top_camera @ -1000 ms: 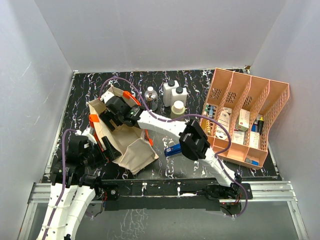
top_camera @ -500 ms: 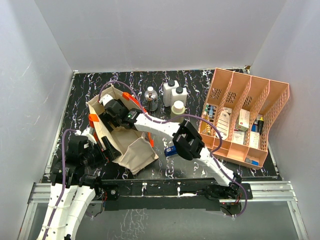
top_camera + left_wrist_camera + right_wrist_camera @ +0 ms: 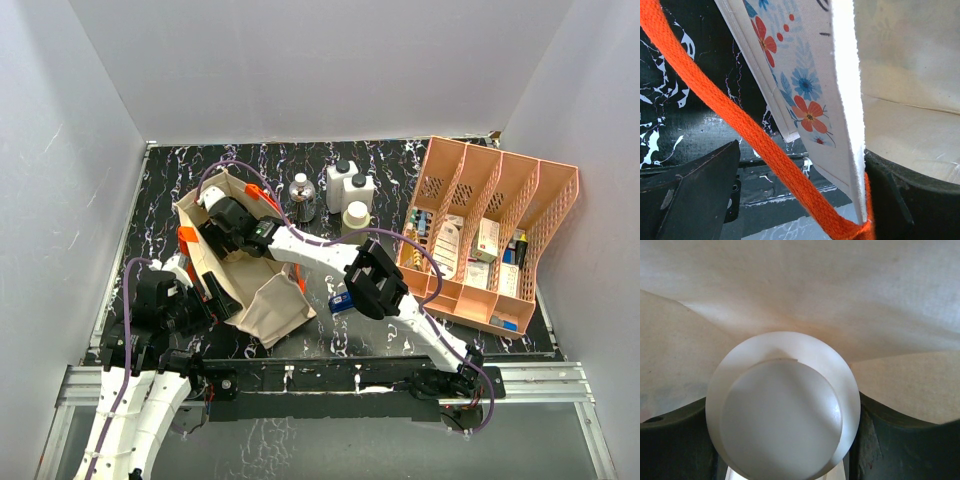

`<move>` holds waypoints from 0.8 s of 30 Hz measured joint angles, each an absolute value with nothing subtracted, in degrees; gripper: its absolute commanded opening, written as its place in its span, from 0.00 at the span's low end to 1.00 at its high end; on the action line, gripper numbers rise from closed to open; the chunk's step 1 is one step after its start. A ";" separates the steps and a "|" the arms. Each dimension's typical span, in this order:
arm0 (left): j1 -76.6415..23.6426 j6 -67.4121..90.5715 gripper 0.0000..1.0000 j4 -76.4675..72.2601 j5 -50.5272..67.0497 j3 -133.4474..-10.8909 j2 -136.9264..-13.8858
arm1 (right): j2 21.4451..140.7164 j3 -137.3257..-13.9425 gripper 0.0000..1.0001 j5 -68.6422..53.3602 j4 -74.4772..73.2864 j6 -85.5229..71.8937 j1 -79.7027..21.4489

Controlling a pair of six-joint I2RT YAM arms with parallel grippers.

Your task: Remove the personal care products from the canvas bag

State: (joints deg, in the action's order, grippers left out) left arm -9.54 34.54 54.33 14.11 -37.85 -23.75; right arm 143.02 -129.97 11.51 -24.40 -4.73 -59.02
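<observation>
R gripper (image 3: 785, 440) sits inside the canvas bag (image 3: 272, 308), jaws part-open, one each side of a round whitish bottle (image 3: 782, 405) seen end-on; can't tell if they actually pinch it. L gripper (image 3: 800, 197) is wide open and holds nothing, w/ bag rim + orange strap (image 3: 715, 100) btwn its jaws. Bag lies toward the desk's (image 3: 170, 180) front-left corner; clear bottle (image 3: 301, 195), cream cylinder (image 3: 355, 215) and a white black-capped pair (image 3: 350, 183) stand near the rear edge, mid-desk.

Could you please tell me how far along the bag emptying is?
Done: on the table stand a clear bottle, two white bottles and a cream cylinder. In hand: the right tool grips a pale round bottle inside the canvas bag. Remaining: lifting it out.
</observation>
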 measured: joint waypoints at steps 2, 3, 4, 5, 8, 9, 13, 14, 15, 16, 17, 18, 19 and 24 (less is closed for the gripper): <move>-9.54 34.54 0.90 54.30 14.11 -37.85 -23.75 | 143.00 -129.97 0.33 11.46 -24.40 -4.75 -59.02; -9.54 34.54 0.90 54.28 14.11 -37.85 -23.75 | 142.98 -129.97 0.31 11.44 -24.38 -4.78 -59.02; -9.54 34.54 0.90 54.26 14.11 -37.85 -23.75 | 142.89 -129.97 0.29 11.42 -24.38 -4.82 -59.02; -9.54 34.57 0.90 54.24 14.11 -37.85 -23.75 | 142.76 -129.93 0.27 11.35 -24.40 -4.93 -59.02; -9.54 34.54 0.90 54.22 14.11 -37.85 -23.73 | 141.08 -128.33 0.24 10.66 -24.23 -5.72 -58.98; -9.54 34.54 0.90 54.22 14.11 -37.85 -23.73 | 139.98 -127.48 0.23 10.39 -24.25 -6.13 -58.98; -9.54 34.52 0.90 54.24 14.11 -37.85 -23.66 | 135.59 -126.45 0.21 9.78 -24.56 -7.60 -58.94; -9.54 34.52 0.90 54.24 14.11 -37.85 -23.59 | 133.95 -126.17 0.21 9.50 -24.18 -7.88 -58.92; -9.54 34.52 0.90 54.24 14.11 -37.85 -23.53 | 132.68 -126.04 0.20 9.41 -24.05 -8.12 -58.89; -9.54 34.52 0.90 54.24 14.11 -37.85 -23.49 | 131.04 -125.75 0.20 9.26 -23.81 -8.49 -58.87; -9.54 34.52 0.90 54.24 14.11 -37.85 -23.49 | 129.56 -125.67 0.20 9.17 -23.79 -8.93 -58.85; -9.54 34.52 0.90 54.24 14.11 -37.85 -23.46 | 127.96 -125.45 0.20 9.06 -23.49 -9.26 -58.81; -9.54 34.52 0.90 54.24 14.11 -37.85 -23.46 | 126.15 -124.66 0.20 9.02 -22.74 -9.65 -58.81; -9.54 34.52 0.90 54.24 14.11 -37.85 -23.46 | 116.84 -118.02 0.18 8.38 -19.22 -12.34 -58.74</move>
State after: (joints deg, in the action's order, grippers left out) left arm -9.54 34.52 54.24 14.11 -37.85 -23.46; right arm 116.84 -118.02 8.38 -19.22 -12.34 -58.74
